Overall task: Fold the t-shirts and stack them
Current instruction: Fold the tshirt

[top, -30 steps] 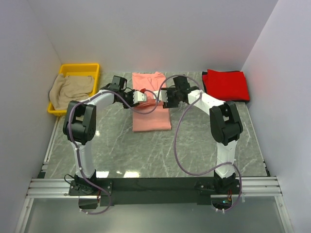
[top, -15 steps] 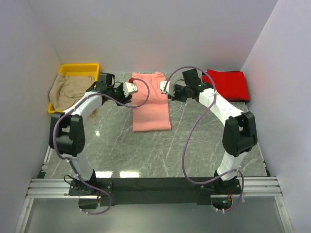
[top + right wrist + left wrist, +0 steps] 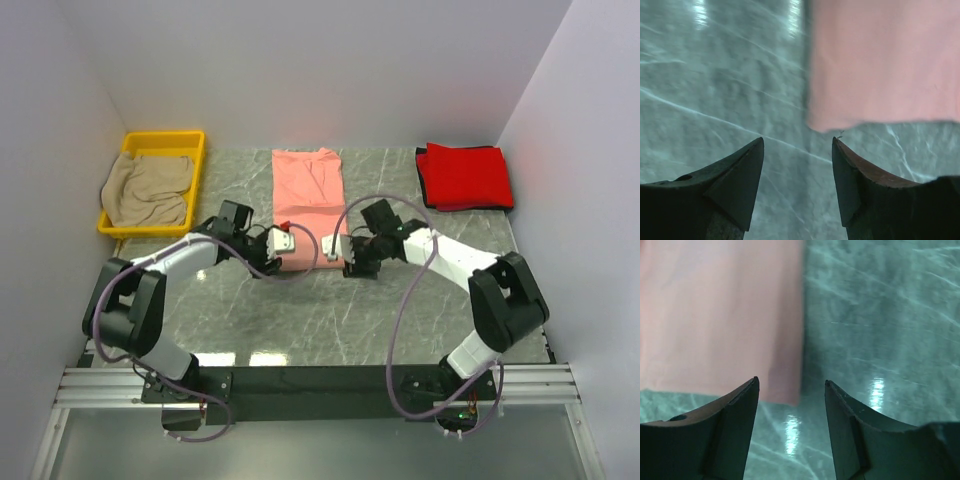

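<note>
Top external view: the left gripper (image 3: 281, 245) and the right gripper (image 3: 341, 251) sat low over the grey marble table (image 3: 420, 310), facing each other. Each was at one near corner of the salmon-pink t-shirt (image 3: 308, 190), which lay flat as a long folded strip stretching away beyond both of them. Far off past the right gripper's outer side lay the red t-shirt (image 3: 465, 177), folded. Far off past the left gripper's outer side, the beige t-shirt (image 3: 148, 190) lay crumpled in the yellow bin (image 3: 165, 137).

Left wrist view: the fingers were spread with nothing between them. The pink hem corner lay just ahead of the tips, mostly toward the left finger.

Right wrist view: the fingers were likewise spread and empty. The other hem corner lay just ahead, toward the right finger.

Likely risks:
- Each gripper faced only the very corner. A shallow bite could let the cloth slip out on lifting.
- The strip looked layered. Fingers closing on the top layer alone would peel the fold apart.
- Tips pressing on the slick table could push the hem into wrinkles instead of getting under it.
- If one side caught and the other missed, the next fold would come out skewed.
</note>
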`<action>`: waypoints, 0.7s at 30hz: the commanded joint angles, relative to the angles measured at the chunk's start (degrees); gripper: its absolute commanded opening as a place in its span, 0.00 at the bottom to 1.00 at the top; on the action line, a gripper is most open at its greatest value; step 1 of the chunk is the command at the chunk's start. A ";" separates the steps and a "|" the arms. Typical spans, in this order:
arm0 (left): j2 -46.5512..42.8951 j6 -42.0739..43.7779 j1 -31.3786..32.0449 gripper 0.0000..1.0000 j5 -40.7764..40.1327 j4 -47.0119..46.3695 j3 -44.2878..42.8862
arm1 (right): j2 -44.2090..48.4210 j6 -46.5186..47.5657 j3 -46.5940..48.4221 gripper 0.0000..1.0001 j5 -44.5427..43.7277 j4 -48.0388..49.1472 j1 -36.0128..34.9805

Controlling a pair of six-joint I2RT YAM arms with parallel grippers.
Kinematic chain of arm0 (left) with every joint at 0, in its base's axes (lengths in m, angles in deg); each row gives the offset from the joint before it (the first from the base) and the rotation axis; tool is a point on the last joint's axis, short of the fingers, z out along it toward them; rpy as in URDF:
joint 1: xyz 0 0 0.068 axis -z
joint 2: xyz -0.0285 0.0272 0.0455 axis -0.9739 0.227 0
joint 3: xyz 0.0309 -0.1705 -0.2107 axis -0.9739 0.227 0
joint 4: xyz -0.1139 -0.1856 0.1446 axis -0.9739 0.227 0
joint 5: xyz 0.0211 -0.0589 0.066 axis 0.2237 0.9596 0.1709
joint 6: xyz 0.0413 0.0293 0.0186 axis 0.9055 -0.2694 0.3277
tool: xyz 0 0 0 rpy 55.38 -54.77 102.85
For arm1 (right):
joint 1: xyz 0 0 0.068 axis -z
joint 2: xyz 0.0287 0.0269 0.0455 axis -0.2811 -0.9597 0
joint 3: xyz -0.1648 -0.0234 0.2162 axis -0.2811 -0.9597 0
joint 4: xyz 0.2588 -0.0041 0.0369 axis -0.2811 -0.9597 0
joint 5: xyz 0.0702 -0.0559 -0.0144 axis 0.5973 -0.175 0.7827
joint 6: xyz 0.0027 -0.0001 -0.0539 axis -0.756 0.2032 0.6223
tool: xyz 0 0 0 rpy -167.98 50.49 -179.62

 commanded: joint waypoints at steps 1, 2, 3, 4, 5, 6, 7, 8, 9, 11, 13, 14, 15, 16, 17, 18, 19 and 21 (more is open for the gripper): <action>-4.54 3.06 2.23 0.61 -0.79 -7.32 4.73 | 5.47 1.93 -4.62 0.64 -0.34 10.26 -3.12; -5.41 2.97 2.68 0.61 -1.15 -8.82 5.96 | 5.48 1.76 -6.38 0.64 -0.87 11.66 -3.48; -5.77 3.06 3.20 0.61 -1.77 -10.14 7.97 | 4.95 1.67 -6.92 0.64 -1.40 13.85 -4.09; -5.69 3.15 4.43 0.61 -3.43 -12.07 8.78 | 4.51 1.15 -7.36 0.64 -2.19 15.09 -4.18; -5.51 3.23 4.79 0.61 -3.70 -12.61 9.22 | 4.07 1.05 -7.71 0.64 -2.63 16.32 -4.18; -5.25 3.15 4.96 0.61 -4.06 -13.13 9.83 | 2.94 1.14 -7.89 0.63 -3.16 17.99 -4.18; -4.46 3.06 5.31 0.60 -4.84 -13.84 9.84 | 2.41 1.05 -7.98 0.63 -3.86 18.87 -4.10; -4.11 2.97 5.40 0.60 -5.28 -14.71 10.01 | 1.88 1.23 -7.89 0.63 -4.13 19.23 -4.09; -3.67 3.15 5.49 0.59 -5.64 -15.33 10.10 | 1.00 1.40 -7.89 0.62 -4.13 19.76 -4.09; -2.53 3.67 5.75 0.58 -6.86 -16.91 10.36 | 0.21 2.28 -8.41 0.61 -4.74 20.55 -4.44; -1.82 4.20 5.93 0.58 -7.57 -17.71 10.37 | -1.37 3.59 -8.59 0.59 -6.05 21.43 -4.88; -0.60 4.72 6.02 0.58 -8.10 -17.54 9.76 | -1.81 3.86 -8.42 0.57 -7.11 21.78 -5.41; 0.02 5.43 6.02 0.55 -8.36 -16.75 9.23 | -2.34 4.04 -8.07 0.54 -6.94 20.74 -5.41; 0.72 5.52 6.11 0.55 -8.63 -16.48 8.79 | -2.61 4.39 -7.72 0.53 -6.85 20.12 -5.33; 1.86 5.69 6.19 0.54 -8.98 -16.13 8.35 | -2.87 4.91 -7.02 0.52 -6.94 18.98 -5.41; 2.48 6.48 6.20 0.51 -9.42 -14.82 7.39 | -3.22 5.01 -6.92 0.50 -7.20 18.01 -5.50; 3.45 7.01 6.28 0.49 -9.59 -14.20 7.03 | -3.31 5.36 -7.18 0.48 -7.47 18.27 -5.67; 4.16 8.07 6.28 0.44 -10.12 -13.41 6.59 | -4.19 5.71 -7.54 0.38 -8.78 18.97 -5.76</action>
